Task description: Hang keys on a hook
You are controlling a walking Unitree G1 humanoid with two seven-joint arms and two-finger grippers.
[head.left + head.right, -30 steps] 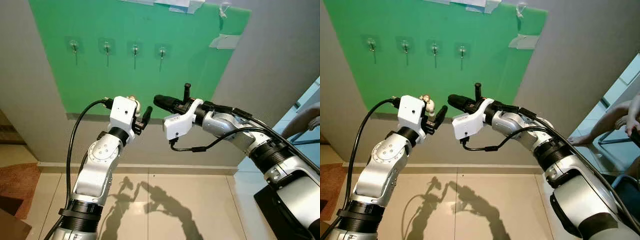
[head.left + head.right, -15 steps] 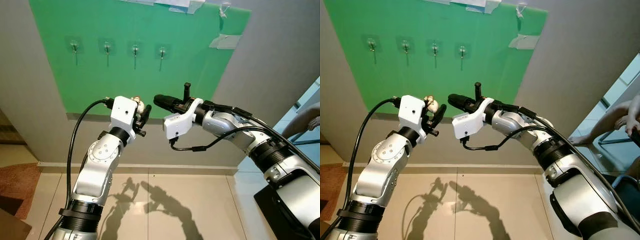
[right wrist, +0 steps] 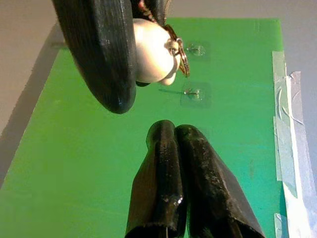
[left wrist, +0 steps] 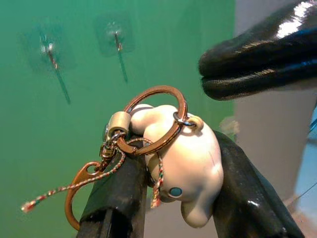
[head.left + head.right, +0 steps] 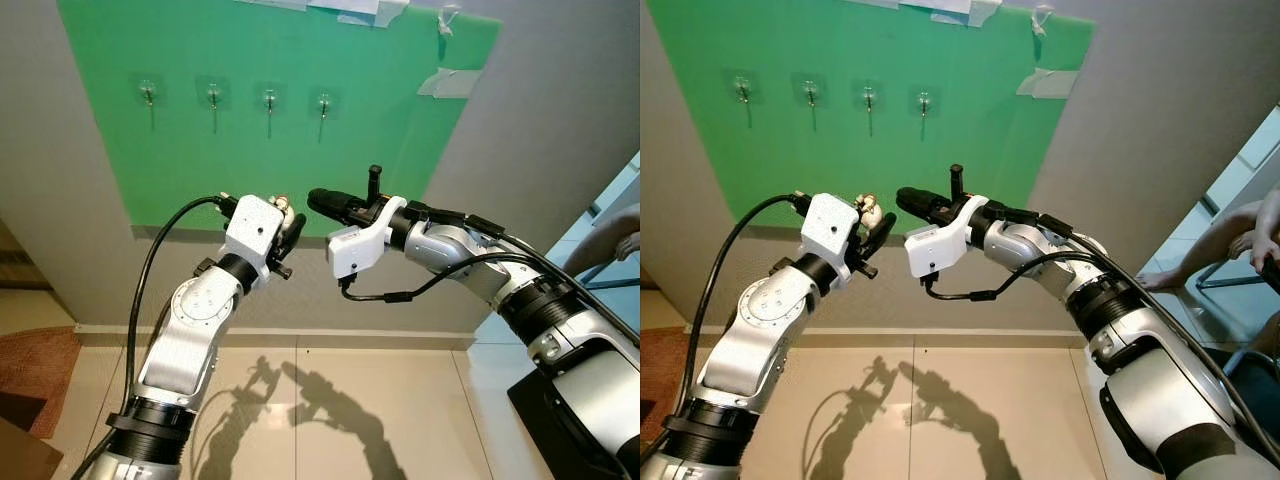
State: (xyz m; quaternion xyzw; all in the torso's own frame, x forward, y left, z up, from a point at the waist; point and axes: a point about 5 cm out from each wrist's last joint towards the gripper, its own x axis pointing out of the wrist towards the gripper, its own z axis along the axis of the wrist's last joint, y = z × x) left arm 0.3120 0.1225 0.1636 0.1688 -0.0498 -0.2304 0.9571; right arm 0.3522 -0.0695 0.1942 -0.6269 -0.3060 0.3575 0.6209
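While the camera itself has stayed put, the left arm has rolled since a second ago, its white wrist block now tilted more toward the upper right in the centre-left of the head views. Upper left of the frame: a green board (image 5: 300, 60) on the grey wall carries four clear stick-on hooks (image 5: 213, 96) in a row, same as before. Below them, left of centre, the left gripper (image 5: 287, 232) pinches a keyring (image 4: 156, 121) — copper split ring, cream figurine charm (image 4: 185, 173) wedged between the two black fingers (image 4: 116, 193), a copper clasp and multicolour cord hanging off one side in the left wrist view. The charm's cream top now peeks out just above the wrist block, a bit further right than earlier. Just right of it, centre frame, the right gripper (image 5: 318, 203) has not moved, fingers pressed together, tips close to the left gripper but apart. Its wrist view shows the shut fingertips (image 3: 176, 148) under the keyring. Far right edge: a person's limb (image 5: 1240, 235) and a metal frame on pale floor.
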